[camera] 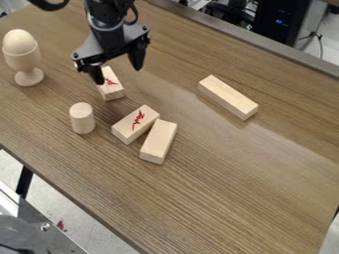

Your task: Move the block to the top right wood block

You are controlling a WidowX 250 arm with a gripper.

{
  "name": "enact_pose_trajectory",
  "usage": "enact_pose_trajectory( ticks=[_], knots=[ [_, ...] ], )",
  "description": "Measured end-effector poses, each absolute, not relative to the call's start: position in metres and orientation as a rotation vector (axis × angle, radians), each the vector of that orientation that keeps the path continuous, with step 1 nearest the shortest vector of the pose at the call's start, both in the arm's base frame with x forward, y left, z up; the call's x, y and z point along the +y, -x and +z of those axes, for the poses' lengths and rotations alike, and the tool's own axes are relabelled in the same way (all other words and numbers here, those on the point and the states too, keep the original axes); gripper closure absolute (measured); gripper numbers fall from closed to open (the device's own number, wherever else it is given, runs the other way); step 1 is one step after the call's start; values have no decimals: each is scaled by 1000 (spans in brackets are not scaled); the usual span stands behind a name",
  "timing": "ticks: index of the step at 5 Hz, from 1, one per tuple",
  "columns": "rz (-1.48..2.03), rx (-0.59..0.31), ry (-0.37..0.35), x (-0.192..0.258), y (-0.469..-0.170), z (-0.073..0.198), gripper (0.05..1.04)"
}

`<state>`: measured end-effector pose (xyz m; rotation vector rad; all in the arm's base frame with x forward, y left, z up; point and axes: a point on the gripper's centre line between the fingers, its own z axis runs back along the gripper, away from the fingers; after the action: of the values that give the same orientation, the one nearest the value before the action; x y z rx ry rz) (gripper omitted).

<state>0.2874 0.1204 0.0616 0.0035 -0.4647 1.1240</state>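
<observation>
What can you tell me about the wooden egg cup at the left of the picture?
The egg cup looks like pale, smooth wood: a bowl, a narrow stem and a round foot. It stands upright on the brown table, with a rounded, egg-like piece sitting in its bowl. Apart from that piece and the table, nothing touches it.

No words or numbers are legible — just a red mark [110, 81] on the upper block [114, 93] by the gripper [119, 76]. Another red mark [138, 120] — unreadable too — is on the lower block [127, 129], farther below the gripper.
</observation>
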Motion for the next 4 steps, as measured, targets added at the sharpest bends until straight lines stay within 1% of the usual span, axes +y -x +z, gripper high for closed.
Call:
enact_pose_trajectory(
  ticks=[2, 4],
  knots=[
    [1133, -473, 6, 124, -287, 50, 85],
    [1124, -467, -30, 130, -286, 42, 84]
  ],
)
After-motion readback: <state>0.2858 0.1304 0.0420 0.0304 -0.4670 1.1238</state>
